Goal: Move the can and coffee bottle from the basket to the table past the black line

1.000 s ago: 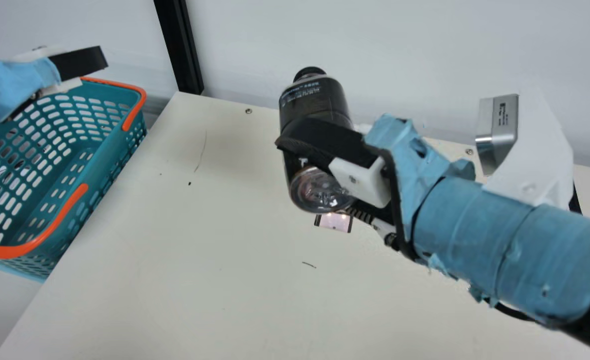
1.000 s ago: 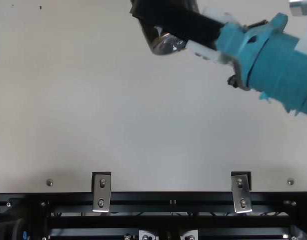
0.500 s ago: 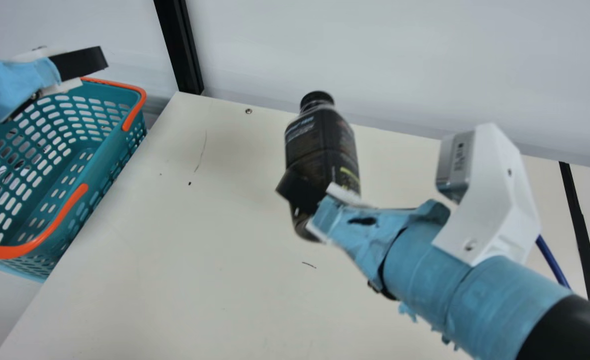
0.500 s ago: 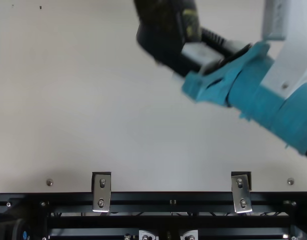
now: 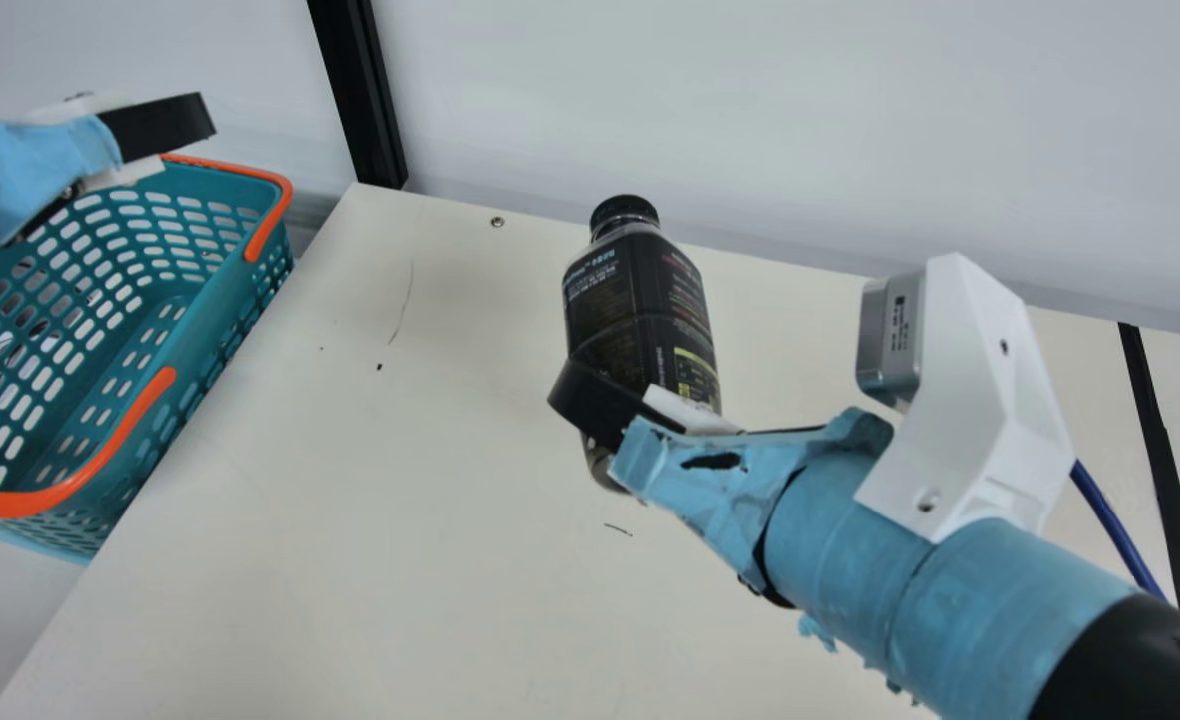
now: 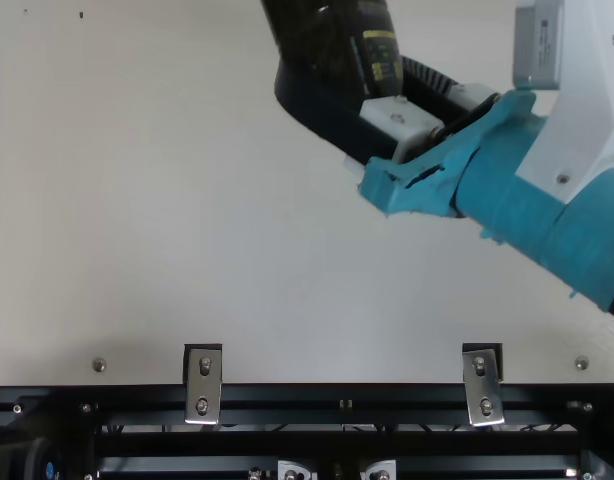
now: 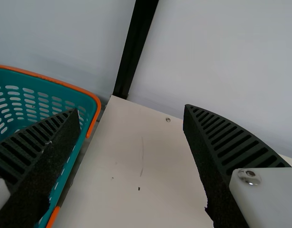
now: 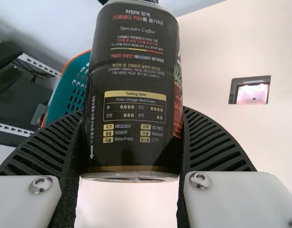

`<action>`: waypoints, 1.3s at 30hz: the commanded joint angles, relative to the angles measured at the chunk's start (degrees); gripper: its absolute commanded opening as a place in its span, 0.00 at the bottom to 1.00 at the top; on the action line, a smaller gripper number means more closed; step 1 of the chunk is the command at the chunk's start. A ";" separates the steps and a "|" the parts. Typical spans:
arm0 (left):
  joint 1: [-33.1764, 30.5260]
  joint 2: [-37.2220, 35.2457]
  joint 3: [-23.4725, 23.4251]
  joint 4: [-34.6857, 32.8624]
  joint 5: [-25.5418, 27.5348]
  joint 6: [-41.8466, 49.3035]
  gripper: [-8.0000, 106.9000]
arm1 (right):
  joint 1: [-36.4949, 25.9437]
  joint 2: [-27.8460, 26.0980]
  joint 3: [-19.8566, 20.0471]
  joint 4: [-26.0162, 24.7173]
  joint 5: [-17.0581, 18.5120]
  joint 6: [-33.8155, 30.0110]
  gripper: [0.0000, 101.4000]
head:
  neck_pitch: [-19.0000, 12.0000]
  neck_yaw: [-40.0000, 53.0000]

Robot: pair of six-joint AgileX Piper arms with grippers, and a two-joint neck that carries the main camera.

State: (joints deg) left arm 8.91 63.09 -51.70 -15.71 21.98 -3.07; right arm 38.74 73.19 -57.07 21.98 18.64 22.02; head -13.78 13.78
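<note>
Blue-wrapped arm (image 5: 960,580) slants inward, right gripper (image 5: 600,400) clasping coffee bottle (image 5: 635,310).

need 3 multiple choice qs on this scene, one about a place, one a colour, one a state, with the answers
1. Where is the coffee bottle?
A) Standing past the black line
B) In the right gripper
C) On the floor

2. What colour are the walls of the basket?
A) Teal
B) Yellow
C) Pink

3. What state is the left gripper in?
A) Shut on a can
B) Shut and empty
C) Open and empty

1: B, the right wrist view shows the bottle between the two ribbed fingers.
2: A, the slotted walls are teal in the main view.
3: C, its fingers stand wide apart in the left wrist view, with nothing held between them.
</note>
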 commanded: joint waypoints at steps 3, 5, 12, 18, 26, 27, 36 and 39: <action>0.00 0.00 0.00 0.00 0.00 0.00 0.85 | -1.73 1.09 0.53 -4.84 -1.26 -0.33 0.00 | -0.29 -0.71; 0.00 0.00 0.00 0.00 0.00 0.00 0.85 | -2.29 1.73 1.07 -8.62 -2.53 0.65 0.00 | -0.29 -0.71; 0.00 0.00 0.00 0.00 0.00 0.00 0.85 | -3.34 4.51 3.48 -19.96 -8.07 4.73 0.00 | -0.29 -0.71; 0.00 0.00 0.00 0.00 0.00 0.00 0.85 | -3.81 8.01 4.47 -27.35 -11.80 7.76 0.00 | -0.29 -0.71; 0.00 0.00 0.00 0.00 0.00 0.00 0.85 | -4.61 14.52 2.84 -34.02 -14.84 9.34 0.00 | -0.29 -0.71; 0.00 0.00 0.00 0.00 0.00 0.00 0.85 | -4.73 15.40 2.41 -34.52 -15.02 9.36 0.00 | -0.29 -0.71; 0.00 0.00 0.00 0.00 0.00 0.00 0.85 | -5.35 22.91 -3.24 -39.60 -14.83 11.44 0.00 | -0.29 -0.71; 0.00 0.00 0.00 0.00 0.00 0.00 0.85 | -5.33 25.15 -5.49 -41.97 -14.11 13.08 0.00 | -0.29 -0.71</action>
State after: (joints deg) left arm 8.91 63.09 -51.70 -15.71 21.98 -3.07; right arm 33.44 97.22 -61.41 -18.86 4.08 34.44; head -13.78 13.78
